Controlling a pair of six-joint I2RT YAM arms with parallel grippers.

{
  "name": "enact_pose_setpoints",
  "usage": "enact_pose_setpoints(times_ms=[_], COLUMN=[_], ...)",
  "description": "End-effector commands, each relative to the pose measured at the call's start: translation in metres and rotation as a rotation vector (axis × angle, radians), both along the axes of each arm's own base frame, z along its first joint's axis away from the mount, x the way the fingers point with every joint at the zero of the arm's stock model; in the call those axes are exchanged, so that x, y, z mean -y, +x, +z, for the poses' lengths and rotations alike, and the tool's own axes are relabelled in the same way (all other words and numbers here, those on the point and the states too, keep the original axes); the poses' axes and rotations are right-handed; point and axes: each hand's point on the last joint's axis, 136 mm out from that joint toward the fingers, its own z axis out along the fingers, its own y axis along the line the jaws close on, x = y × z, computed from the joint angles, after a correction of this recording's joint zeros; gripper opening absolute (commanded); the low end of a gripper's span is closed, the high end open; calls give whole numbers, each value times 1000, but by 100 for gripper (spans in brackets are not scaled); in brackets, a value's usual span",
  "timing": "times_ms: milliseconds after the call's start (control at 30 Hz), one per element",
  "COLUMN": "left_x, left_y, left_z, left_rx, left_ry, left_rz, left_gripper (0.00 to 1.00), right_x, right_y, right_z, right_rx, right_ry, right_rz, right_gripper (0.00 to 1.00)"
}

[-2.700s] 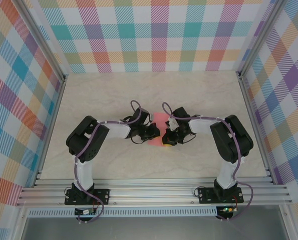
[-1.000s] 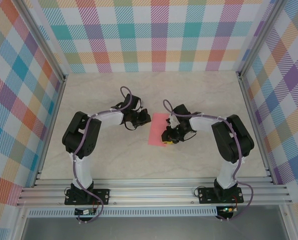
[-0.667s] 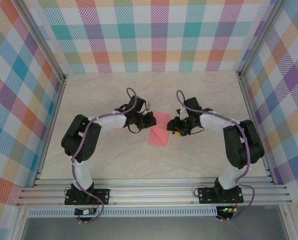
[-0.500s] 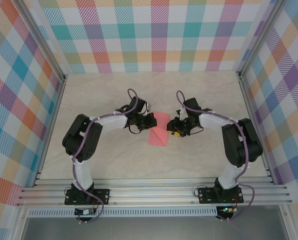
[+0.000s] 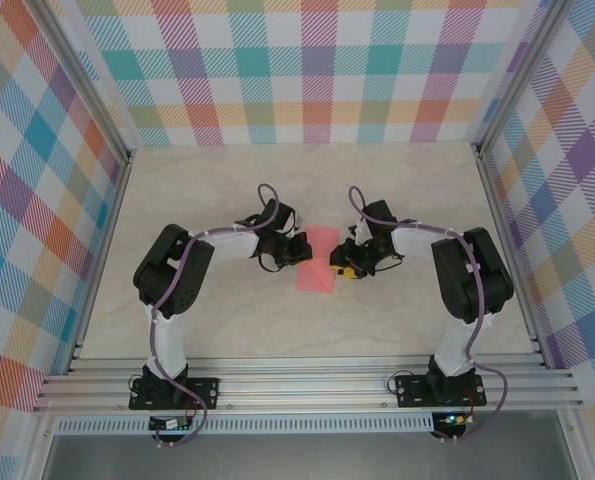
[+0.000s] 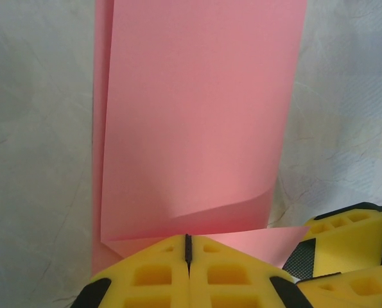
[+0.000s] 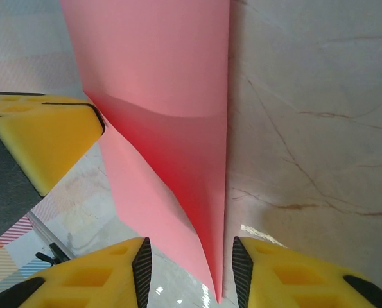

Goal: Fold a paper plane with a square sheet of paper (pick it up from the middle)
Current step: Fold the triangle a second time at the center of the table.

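Observation:
The square sheet of paper (image 5: 317, 276) lies folded in half as a salmon-pink strip on the table. One corner of the sheet (image 6: 197, 128) curls up off the layer beneath. My left gripper (image 6: 188, 239) is shut, its yellow tips resting on the paper's near edge; from above the left gripper (image 5: 297, 250) is at the strip's left side. My right gripper (image 7: 191, 251) is open, and the raised pointed corner of the paper (image 7: 178, 160) stands between its fingers without touching either pad. In the top view the right gripper (image 5: 345, 268) is at the strip's right edge.
The marble-look tabletop (image 5: 227, 190) is boxed in by plaid walls and aluminium rails (image 5: 307, 385) at the near edge. The two grippers sit close together across the narrow strip; the right gripper's yellow finger (image 6: 345, 236) shows beside the left one.
The left gripper came from beyond the paper's upper left onto its left edge. The right gripper moved up from the lower right corner, opened wider, and a corner flap now stands raised.

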Motion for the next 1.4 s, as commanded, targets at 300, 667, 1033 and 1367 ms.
enact_pose_setpoints(times_ms=[300,667,1033,1367], left_x=[-4,-9,-17,-19], left_y=[-5,-6,-9,-10], left_z=[-15,-15,-21,-23], left_rx=[-28,-22,-30,-35], left_ry=[50,71,106,114], left_rz=[-19,-6,13,17], left_gripper=[1,0,0,0], right_x=[-15,-10,2,-11], right_y=[8,10,19,18], right_z=[-1,-2,-4,-5], right_rx=[-20,-8,23,-9], right_ry=[78,41,-56,13], right_rz=[7,-12,-39,-15], right_gripper=[36,36,37,31])
